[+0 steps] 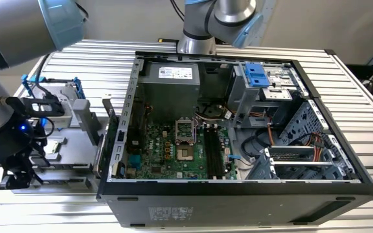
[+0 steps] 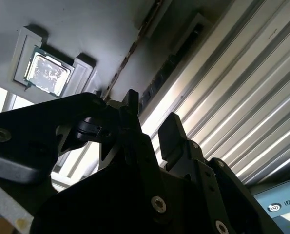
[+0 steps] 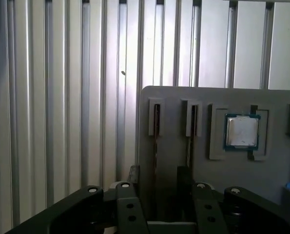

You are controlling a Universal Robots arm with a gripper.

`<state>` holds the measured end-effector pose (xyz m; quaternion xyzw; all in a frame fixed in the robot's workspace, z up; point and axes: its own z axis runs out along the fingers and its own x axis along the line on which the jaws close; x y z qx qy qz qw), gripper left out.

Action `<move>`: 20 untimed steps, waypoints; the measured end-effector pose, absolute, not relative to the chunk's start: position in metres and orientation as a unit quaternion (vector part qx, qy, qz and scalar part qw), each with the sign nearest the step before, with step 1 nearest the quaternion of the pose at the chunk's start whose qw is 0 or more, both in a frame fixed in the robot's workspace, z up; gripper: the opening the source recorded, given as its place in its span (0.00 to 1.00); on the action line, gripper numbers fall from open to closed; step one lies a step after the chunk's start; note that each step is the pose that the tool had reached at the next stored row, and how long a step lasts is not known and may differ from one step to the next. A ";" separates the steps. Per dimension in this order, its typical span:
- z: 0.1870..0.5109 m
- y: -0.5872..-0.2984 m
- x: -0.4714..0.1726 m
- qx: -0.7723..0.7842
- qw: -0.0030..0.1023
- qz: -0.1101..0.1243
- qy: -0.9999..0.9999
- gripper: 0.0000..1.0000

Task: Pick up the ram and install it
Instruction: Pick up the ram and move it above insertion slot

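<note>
Closest to us in the first wrist view, the gripper [image 3: 159,169] points down at a grey tray [image 3: 174,97]. Its two black fingers [image 3: 134,175] stand moderately apart, with nothing clamped between them. The ram [image 3: 155,141] stands on its thin edge in a narrow slot of that tray, so we see it as little more than a dark line. That line runs into the gap between the fingers, which we judge to be lined up to close on its flat faces. We cannot tell whether they touch it yet.

A second slot sits just beside the first, its line passing by the other finger. The square processor chip [image 3: 241,131] lies flat in its own recess further along the tray, well clear of the fingers.

In the exterior view the tray rests on the slatted table [image 1: 361,107], on the exterior view's left of the open computer case [image 1: 238,194]. The long black memory slots [image 1: 213,150] lie well apart from the gripper, so the ram is not yet installed.
</note>
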<state>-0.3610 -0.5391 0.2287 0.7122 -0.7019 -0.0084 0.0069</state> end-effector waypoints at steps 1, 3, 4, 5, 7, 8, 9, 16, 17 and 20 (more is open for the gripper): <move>0.227 -0.539 -0.361 0.712 0.007 -0.008 -0.702 1.00; 0.224 -0.539 -0.361 0.712 0.008 -0.008 -0.702 1.00; 0.222 -0.540 -0.361 0.712 0.008 -0.007 -0.702 1.00; 0.220 -0.540 -0.361 0.712 0.008 -0.007 -0.702 1.00; 0.217 -0.540 -0.362 0.712 0.009 -0.006 -0.702 1.00; 0.216 -0.540 -0.362 0.712 0.009 -0.006 -0.702 1.00; 0.214 -0.540 -0.363 0.712 0.009 -0.006 -0.702 1.00; 0.205 -0.540 -0.366 0.712 0.010 -0.005 -0.702 1.00; 0.204 -0.540 -0.366 0.712 0.010 -0.005 -0.702 1.00; 0.200 -0.540 -0.367 0.712 0.010 -0.005 -0.702 1.00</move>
